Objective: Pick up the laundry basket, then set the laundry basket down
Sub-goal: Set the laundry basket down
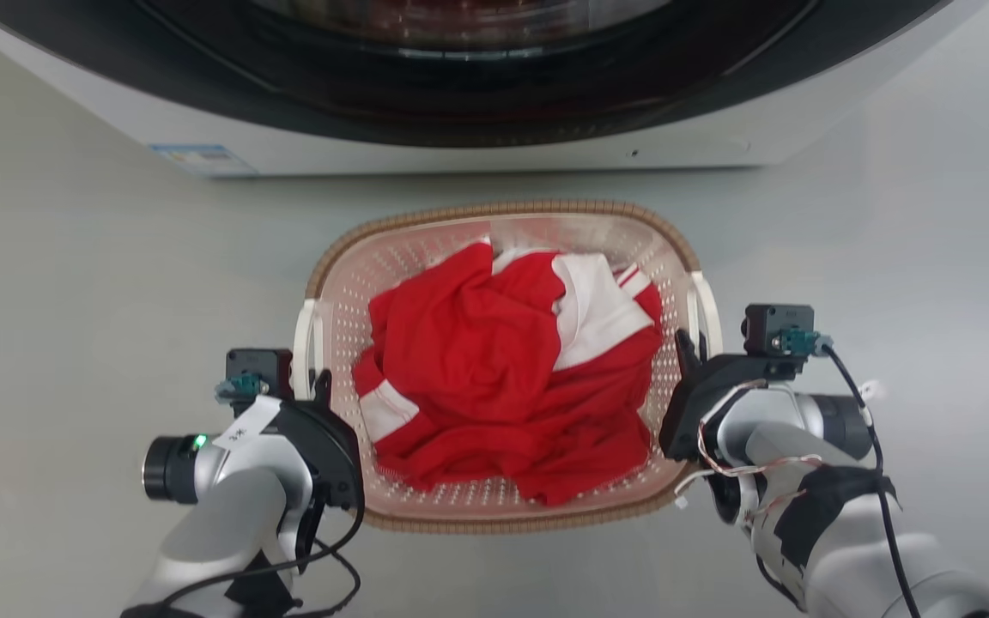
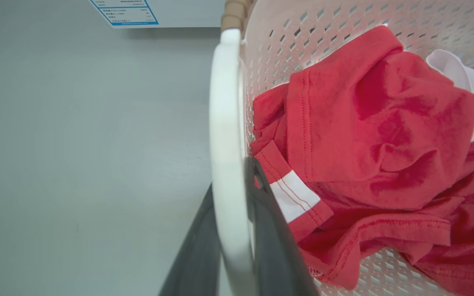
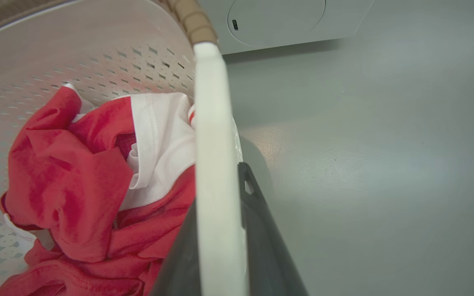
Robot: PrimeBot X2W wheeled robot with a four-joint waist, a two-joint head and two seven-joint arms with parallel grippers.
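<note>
The laundry basket (image 1: 507, 208) is just in front of the washing machine (image 1: 718, 137), below its dark round door (image 1: 477, 77), over grey floor (image 1: 74, 300). Whether it rests on that floor or hangs clear of it cannot be told. A crumpled red and white garment (image 1: 494, 378) fills it.

The left gripper (image 1: 318, 388) is closed around the left white handle (image 2: 224, 123), its dark fingers (image 2: 274, 246) touching it on either side. The right gripper (image 1: 688, 350) clamps the right white handle (image 3: 214, 144) likewise.

A blue-edged label (image 1: 203, 160) is on the machine's lower front. A strip of floor separates basket from machine.
</note>
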